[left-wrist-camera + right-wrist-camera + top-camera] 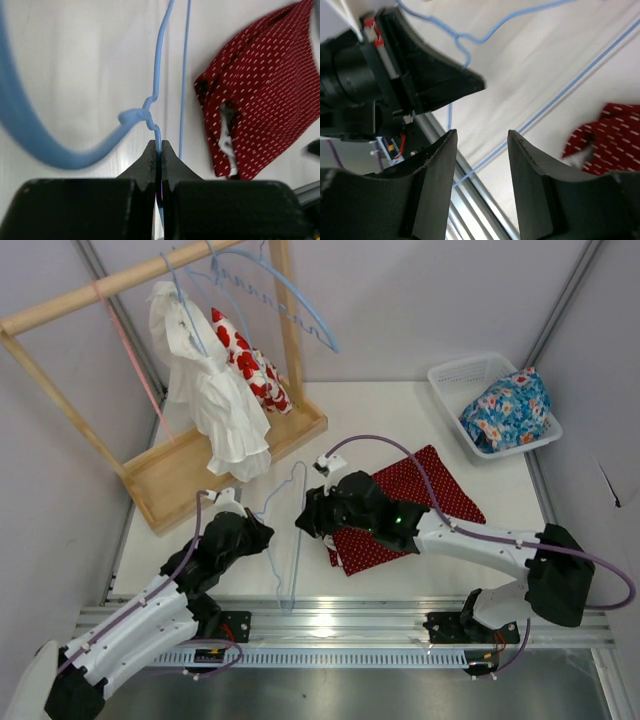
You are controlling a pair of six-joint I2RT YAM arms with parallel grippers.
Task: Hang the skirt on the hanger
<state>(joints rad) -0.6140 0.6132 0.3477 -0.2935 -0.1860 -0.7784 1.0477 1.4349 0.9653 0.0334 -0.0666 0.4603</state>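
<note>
As wrist views reveal, the left end effector (158,147) clamps the hanger (135,117) while the right end effector (482,137) gapes.

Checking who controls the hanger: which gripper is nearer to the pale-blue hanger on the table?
Left. The left gripper is shut on the hanger wire beside its neck twist. The right gripper hovers open over the frame, holding nothing.

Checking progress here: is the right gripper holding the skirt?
No, the right gripper is open and grips nothing; the skirt lies off to one side.
</note>
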